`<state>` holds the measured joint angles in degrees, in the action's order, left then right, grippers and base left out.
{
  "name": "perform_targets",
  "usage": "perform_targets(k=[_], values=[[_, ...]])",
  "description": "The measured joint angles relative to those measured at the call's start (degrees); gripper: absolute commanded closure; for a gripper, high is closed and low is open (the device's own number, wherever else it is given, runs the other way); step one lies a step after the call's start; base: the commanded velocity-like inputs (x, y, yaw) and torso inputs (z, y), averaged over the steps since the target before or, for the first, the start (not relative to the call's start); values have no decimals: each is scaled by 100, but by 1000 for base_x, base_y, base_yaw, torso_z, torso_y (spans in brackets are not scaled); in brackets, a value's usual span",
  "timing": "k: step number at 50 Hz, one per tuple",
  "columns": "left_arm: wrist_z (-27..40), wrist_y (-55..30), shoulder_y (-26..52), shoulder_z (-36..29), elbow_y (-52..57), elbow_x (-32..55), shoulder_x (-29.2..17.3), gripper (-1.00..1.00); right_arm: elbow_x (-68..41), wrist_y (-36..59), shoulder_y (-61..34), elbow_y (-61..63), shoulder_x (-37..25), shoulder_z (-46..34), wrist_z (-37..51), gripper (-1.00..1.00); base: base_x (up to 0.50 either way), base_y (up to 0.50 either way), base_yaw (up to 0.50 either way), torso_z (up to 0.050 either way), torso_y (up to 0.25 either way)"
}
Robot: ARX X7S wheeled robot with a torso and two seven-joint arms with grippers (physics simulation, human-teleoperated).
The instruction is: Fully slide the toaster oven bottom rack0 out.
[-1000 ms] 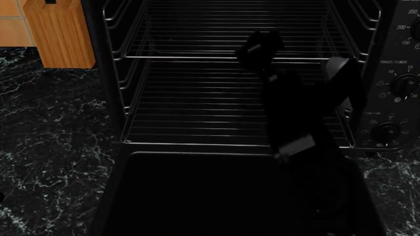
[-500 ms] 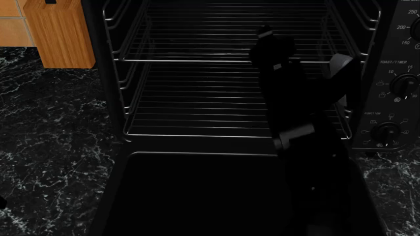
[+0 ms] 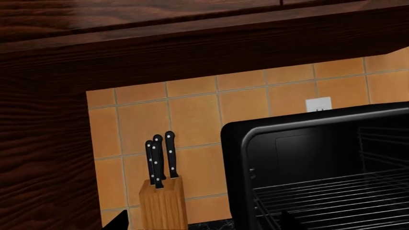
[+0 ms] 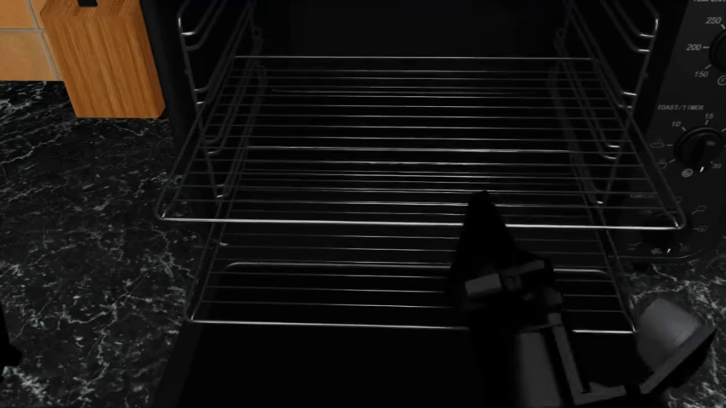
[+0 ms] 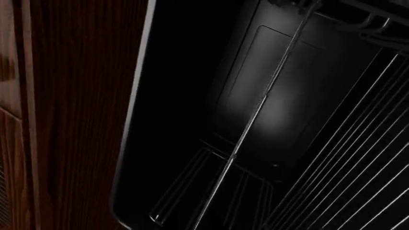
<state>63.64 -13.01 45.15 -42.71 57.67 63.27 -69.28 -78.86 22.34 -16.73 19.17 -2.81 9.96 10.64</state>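
Observation:
The black toaster oven [image 4: 694, 149] stands open, its door folded down toward me. Its bottom rack [image 4: 340, 316] sticks partway out over the door, with the front bar well short of the door's front edge. The upper rack [image 4: 397, 170] is also slid well out above it. My right gripper [image 4: 482, 212] points into the oven between the two racks at the right of centre; its jaws are too dark to read. The right wrist view shows rack wires [image 5: 357, 158], the dark oven cavity and dark wood at the left. My left gripper [image 3: 203, 224] is open and empty, held left of the oven [image 3: 236, 158], and just shows at the left edge of the head view.
A wooden knife block [image 4: 108, 55] stands left of the oven on the black marble counter [image 4: 91, 255]; it also shows in the left wrist view [image 3: 163, 206]. Orange tiles [image 3: 191, 115] and a dark wood cabinet [image 3: 128, 43] lie behind and above. The knob panel is at the right.
Both racks have slid out toward me, the bottom one from the oven mouth to over the door. My right arm has drawn back and down from deep inside the oven.

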Motion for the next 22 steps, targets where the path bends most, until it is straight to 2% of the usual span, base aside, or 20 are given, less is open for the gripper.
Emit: perform_targets(k=[12,13,22], values=[[-16,168,-132,-27,-16,-108,-56,-100,-527,-82,1384,1233,-159,-145,77,100,-3,0,-1,0,0],[-14,168,-130,-28,-14,-107,-56,-100,-493,-46,1460,1342,-213,-177,109,-100,0,0,0,0,0],[-2,163,-134,-62,-11,-140,-28,-100,197,497,2231,2707,-961,-455,714,-100,0,0,0,0,0]])
